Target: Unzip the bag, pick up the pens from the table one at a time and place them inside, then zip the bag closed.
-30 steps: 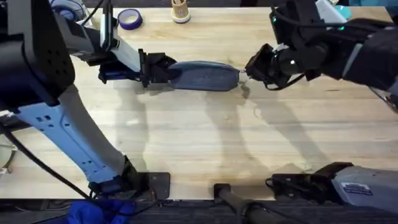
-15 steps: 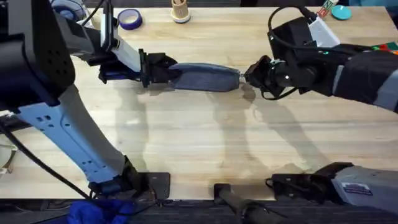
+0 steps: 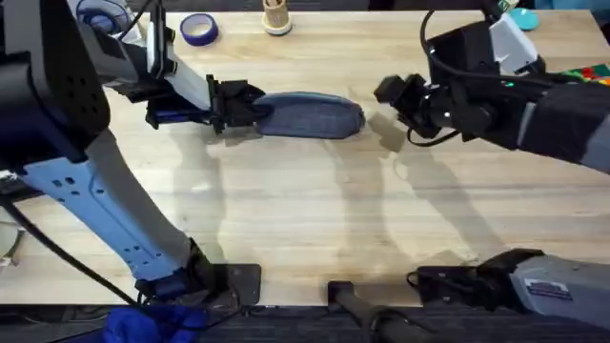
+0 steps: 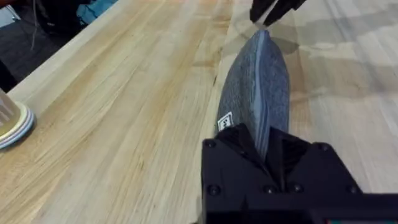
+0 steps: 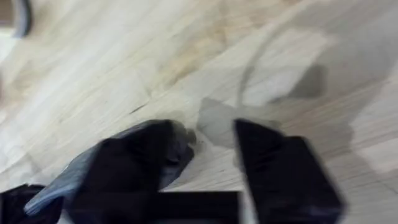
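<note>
Compared with half a second before, the right gripper [image 3: 389, 95] is seen drawn back from the right end of the bag [image 3: 310, 115]: it was touching that end then, and a clear strip of table [image 3: 315, 219] now lies between them. Its black fingers [image 5: 273, 168] are parted with nothing between them, bare wood showing in the gap. The bag has shifted a little toward the far edge and its right end now lies free.

The bag is found on the far half of the table, lying lengthwise from left to right, and appears closed along its top seam. Its left end is clamped by the left gripper [image 3: 232, 105], whose jaws are narrowed onto the fabric; in the left wrist view the bag [image 4: 258, 93] is seen running away from the black gripper body [image 4: 270, 177], with a small white tag beside the grip. The tip of the right gripper [image 4: 273, 9] is visible beyond the bag's far end, apart from it.

Near the far edge a roll of blue tape [image 3: 198, 30] and a small pale cup-like object [image 3: 276, 17] are set, well apart from the bag. Coloured items are glimpsed at the far right corner, too small to be told. Much of the left side of the overhead view is covered by the left arm.
</note>
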Robot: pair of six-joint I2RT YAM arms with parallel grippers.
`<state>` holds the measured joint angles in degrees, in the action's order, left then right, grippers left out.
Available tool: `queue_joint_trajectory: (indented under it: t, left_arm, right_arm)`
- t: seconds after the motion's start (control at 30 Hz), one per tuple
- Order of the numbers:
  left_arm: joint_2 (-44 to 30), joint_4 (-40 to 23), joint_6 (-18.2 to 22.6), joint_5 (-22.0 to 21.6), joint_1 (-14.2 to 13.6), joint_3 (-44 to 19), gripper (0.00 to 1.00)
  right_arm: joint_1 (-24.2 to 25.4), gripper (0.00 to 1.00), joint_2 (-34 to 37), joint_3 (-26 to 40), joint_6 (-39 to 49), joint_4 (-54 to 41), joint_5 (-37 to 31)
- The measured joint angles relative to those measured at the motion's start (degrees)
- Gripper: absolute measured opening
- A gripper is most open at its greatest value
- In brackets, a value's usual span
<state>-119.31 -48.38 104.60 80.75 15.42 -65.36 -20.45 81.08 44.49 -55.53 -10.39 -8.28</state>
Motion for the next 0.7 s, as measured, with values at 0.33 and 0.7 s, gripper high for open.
queue_joint_trajectory:
  t: [0.33, 0.7]
  left_arm:
    - [0.00, 0.08, -0.02, 0.00, 0.00, 0.00, 0.040]
    - [0.00, 0.42, 0.02, 0.09, 0.49, 0.00, 0.769]
  right_arm:
    - [-0.43, 0.995, -5.21, -0.02, 4.65, 0.11, 0.13]
    - [-0.55, 0.996, -5.21, -0.02, 6.11, 0.11, 0.13]
